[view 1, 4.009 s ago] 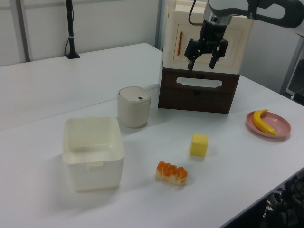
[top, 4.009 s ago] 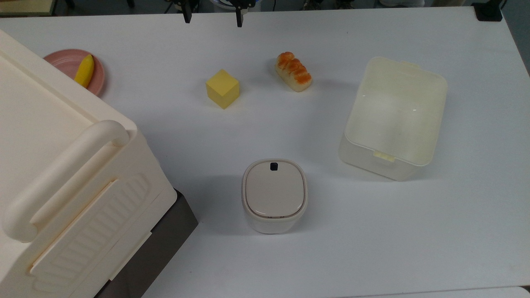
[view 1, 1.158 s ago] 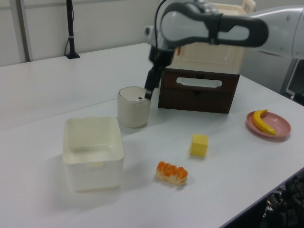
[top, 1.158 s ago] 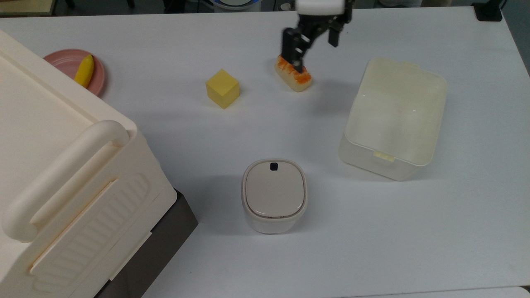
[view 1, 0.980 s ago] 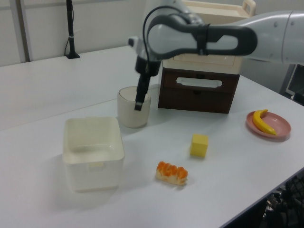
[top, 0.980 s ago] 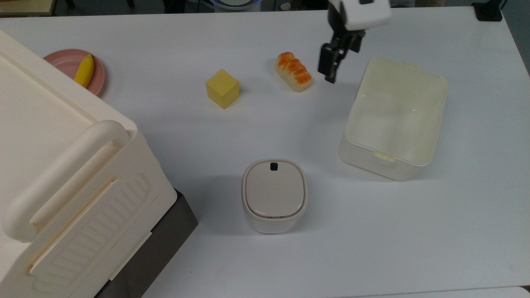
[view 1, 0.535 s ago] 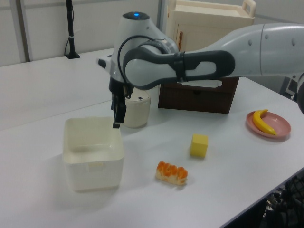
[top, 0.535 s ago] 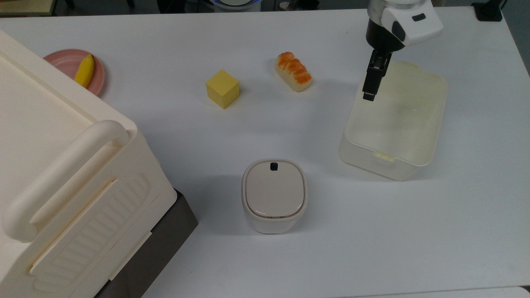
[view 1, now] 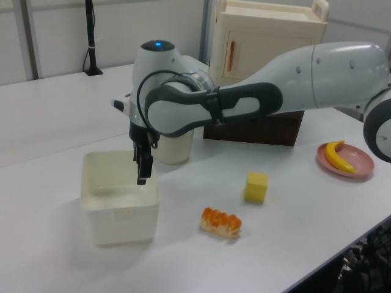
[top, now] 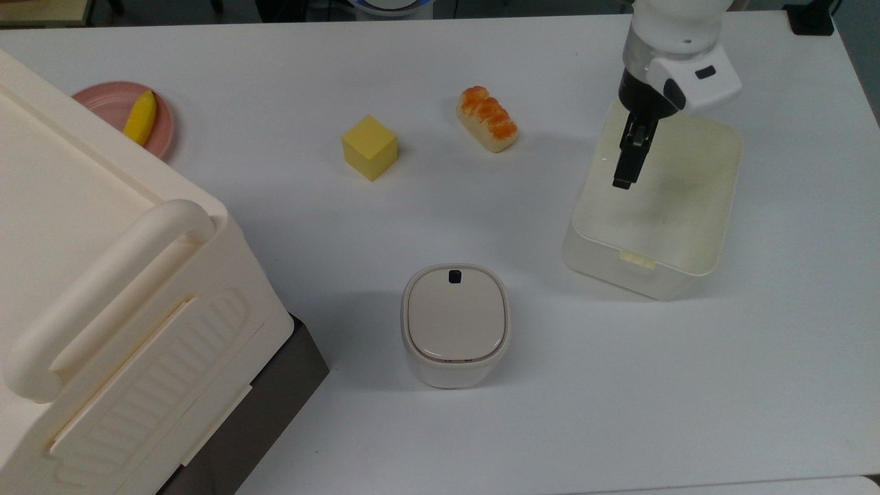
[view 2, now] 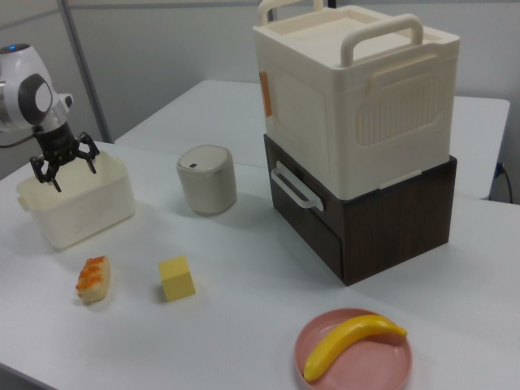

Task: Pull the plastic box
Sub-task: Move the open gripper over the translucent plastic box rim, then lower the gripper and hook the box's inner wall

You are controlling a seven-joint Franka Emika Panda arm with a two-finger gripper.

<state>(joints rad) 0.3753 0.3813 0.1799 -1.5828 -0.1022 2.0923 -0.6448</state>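
The plastic box is a translucent milky tub, open on top, standing on the white table at the top view's right. It also shows at the left view's left and the right view's left. My gripper hangs fingers-down over the box's opening, close to the wall that faces the bread. In the right view the gripper stands open with its black fingers spread at rim height and nothing between them. In the left view the gripper dips just inside the box's right-hand wall. Whether a finger touches the wall cannot be told.
A bread roll and a yellow cube lie in the top view's upper middle. A small bin with a beige lid stands at centre. A large cream bin sits on a dark drawer unit. A banana lies on a pink plate.
The arm swung from the table's far edge past the bread and came down over the plastic box. The box has not moved.
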